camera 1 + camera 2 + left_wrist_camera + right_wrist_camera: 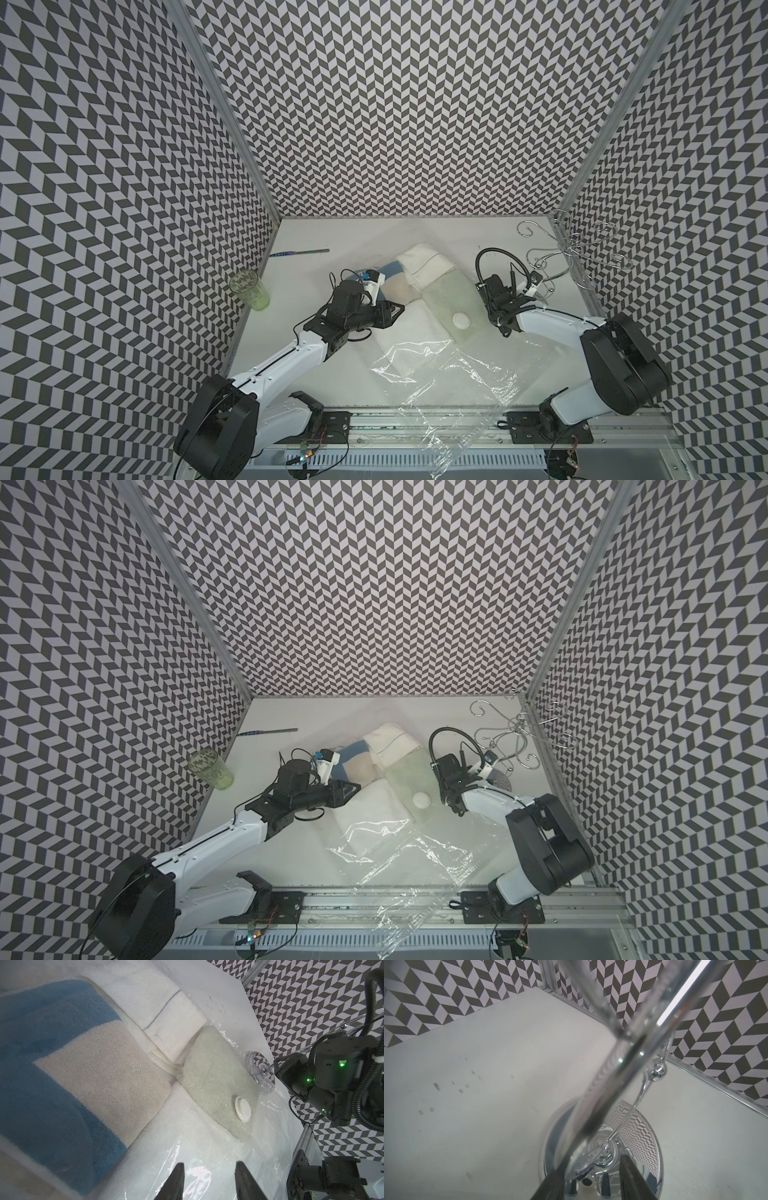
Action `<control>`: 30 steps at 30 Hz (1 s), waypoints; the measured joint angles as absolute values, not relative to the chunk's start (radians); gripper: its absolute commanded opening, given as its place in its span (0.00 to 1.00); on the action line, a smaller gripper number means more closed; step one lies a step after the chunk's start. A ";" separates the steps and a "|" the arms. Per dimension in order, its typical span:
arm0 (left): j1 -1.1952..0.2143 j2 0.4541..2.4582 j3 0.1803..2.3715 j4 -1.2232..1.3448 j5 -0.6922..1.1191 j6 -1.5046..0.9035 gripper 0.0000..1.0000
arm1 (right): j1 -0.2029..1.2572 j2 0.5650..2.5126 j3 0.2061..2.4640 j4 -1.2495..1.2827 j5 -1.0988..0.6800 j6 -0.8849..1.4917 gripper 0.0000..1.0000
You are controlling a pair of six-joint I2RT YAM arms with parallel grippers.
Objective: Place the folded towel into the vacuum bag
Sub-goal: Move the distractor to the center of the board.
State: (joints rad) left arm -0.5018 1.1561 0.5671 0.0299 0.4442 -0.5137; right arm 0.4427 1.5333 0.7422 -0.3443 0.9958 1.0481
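Vacuum bag (457, 365) is clear and crinkled and holds folded towels (424, 262); its white valve cap (461, 321) faces up. Left gripper (209, 1164) is parted and empty. Right gripper (593, 1157) straddles the chrome rack (643, 1136) stem; grip indeterminate.

No writing can be read anywhere; the dark print on the white block (371, 283), centre-left of the frame, is too small.

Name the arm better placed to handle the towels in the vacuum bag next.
Left. The left gripper hovers open over the white towel under the vacuum bag plastic. The right gripper is off at the chrome stand, its fingers straddling the stem.
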 measured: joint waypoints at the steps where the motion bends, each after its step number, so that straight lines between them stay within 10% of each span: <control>1: -0.502 1.158 0.567 0.030 0.445 -0.514 0.43 | 0.441 1.536 0.748 -0.345 0.996 1.053 0.35; 13: -0.506 1.161 0.567 0.029 0.451 -0.505 0.43 | 0.400 1.541 0.807 -0.318 1.014 1.067 0.06; 30: -0.506 1.161 0.567 0.028 0.455 -0.490 0.43 | 0.331 1.628 0.862 -0.206 0.875 0.902 0.26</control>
